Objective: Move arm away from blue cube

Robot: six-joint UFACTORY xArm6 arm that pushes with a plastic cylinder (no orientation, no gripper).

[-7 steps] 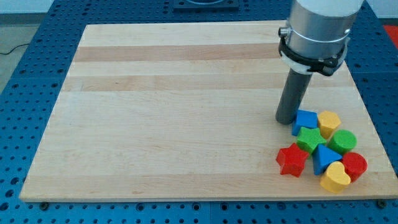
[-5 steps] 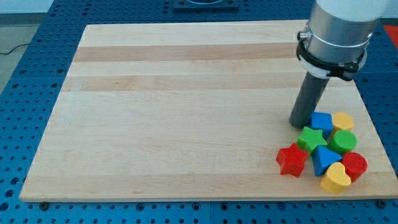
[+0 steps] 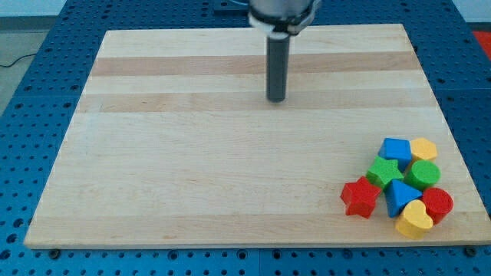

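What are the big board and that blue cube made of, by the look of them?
The board looks like pale wood with a smooth matt finish: long grain bands run across it. The blue cube looks like moulded plastic or painted wood, going by its even, saturated colour; the view leaves that open.

The board [image 3: 192, 153] is pale wood with lengthwise grain in lighter and darker strips, smooth with a faint sheen. The table [image 3: 46, 77] around it looks like blue-painted metal, dotted with holes. My tip [image 3: 276, 100] ends a dark, matt rod. The blue cube [image 3: 396, 149] looks like smooth, matt plastic.
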